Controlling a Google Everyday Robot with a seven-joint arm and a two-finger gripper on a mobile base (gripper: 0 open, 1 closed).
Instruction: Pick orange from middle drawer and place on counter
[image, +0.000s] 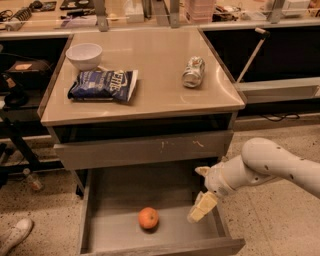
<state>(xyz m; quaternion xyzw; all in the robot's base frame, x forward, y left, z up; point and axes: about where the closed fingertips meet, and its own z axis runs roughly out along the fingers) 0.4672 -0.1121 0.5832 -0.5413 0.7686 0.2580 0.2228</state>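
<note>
Gripper (202, 207) is held low inside the middle drawer (125, 192), at its right side, tilted down and to the left. It is spread fully open. Nothing is seen held in it.

Orange (148, 218) is sat on the drawer floor, front-centre, left of the gripper and clear of it, not touching any wall.

Risks, as judged:
- Orange is round and on a flat floor. If it is nudged off-centre, a roll toward the left or front wall is likely and the grasp is missed.
- Right drawer wall is just beside the gripper, so a scrape or jam is possible if the wrist is swung right.
- The upper drawer front (145, 149) is set above the back of the open drawer. A lift taken too far back could be caught on it or on the counter (155, 97) rim.
- The arm (272, 165) is brought in from the right, so its elbow is passed near the cabinet's front right corner.

Room:
- Open floor is left all round the orange.
- On the counter, bare top is left in the middle and front, between the chip bag (104, 85) and the can (193, 71). The bowl (84, 54) is kept at the back left.
- The can is lying on its side and may be set rolling if bumped.
</note>
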